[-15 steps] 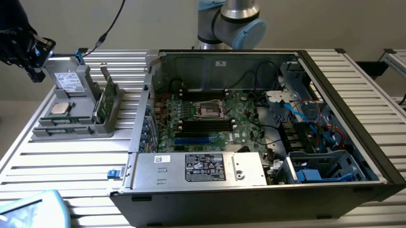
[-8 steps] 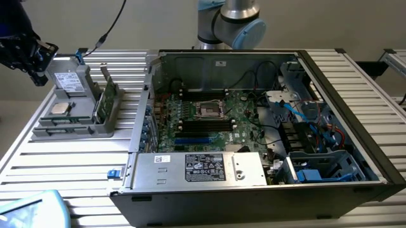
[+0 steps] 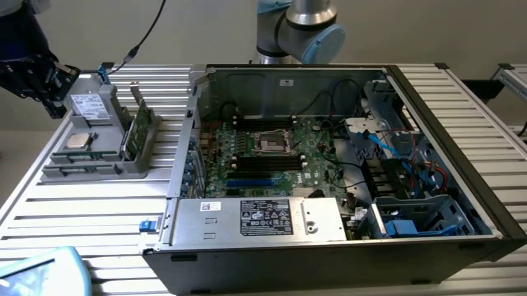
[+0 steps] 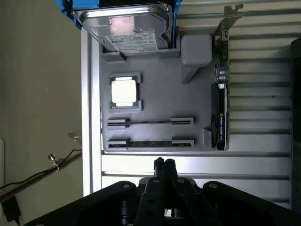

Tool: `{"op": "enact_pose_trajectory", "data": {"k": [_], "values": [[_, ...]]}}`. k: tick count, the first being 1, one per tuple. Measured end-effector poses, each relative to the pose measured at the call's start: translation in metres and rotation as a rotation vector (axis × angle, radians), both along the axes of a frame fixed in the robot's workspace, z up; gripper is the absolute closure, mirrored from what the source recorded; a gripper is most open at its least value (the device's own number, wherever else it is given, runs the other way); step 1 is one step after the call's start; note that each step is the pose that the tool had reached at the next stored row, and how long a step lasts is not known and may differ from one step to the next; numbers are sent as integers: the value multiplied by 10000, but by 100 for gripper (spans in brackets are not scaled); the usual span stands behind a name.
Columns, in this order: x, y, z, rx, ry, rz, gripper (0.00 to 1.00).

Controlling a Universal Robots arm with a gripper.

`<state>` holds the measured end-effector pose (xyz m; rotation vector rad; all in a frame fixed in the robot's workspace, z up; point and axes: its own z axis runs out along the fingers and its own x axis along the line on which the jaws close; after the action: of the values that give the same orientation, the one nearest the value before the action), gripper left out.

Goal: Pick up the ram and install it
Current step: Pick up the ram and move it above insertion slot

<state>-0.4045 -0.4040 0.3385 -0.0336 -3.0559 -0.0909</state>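
Observation:
The ram (image 4: 150, 143) is a thin green stick standing on edge between two pale clips in the grey holder tray (image 4: 160, 94), in the slot row closest to my gripper. My gripper (image 4: 163, 165) hovers just off that edge of the tray, over the slatted table, its two fingers pressed together and shut on nothing. In the exterior view the gripper (image 3: 53, 105) hangs at the far left, beside the tray (image 3: 91, 166). The open computer case (image 3: 329, 166) lies to the exterior view's right, its motherboard showing black memory slots (image 3: 263, 161).
The tray also carries a hard drive (image 4: 127, 28), a square silver processor (image 4: 125, 92) and a taller green card (image 4: 220, 117) standing on edge. A second clip row (image 4: 150, 122) sits beside the ram. A power supply (image 3: 259, 219) and cables occupy the case.

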Motion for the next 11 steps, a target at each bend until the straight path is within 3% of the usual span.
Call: {"op": "enact_pose_trajectory", "data": {"k": [11], "values": [[2, 0, -165, -1, 20, 4, 89]]}}
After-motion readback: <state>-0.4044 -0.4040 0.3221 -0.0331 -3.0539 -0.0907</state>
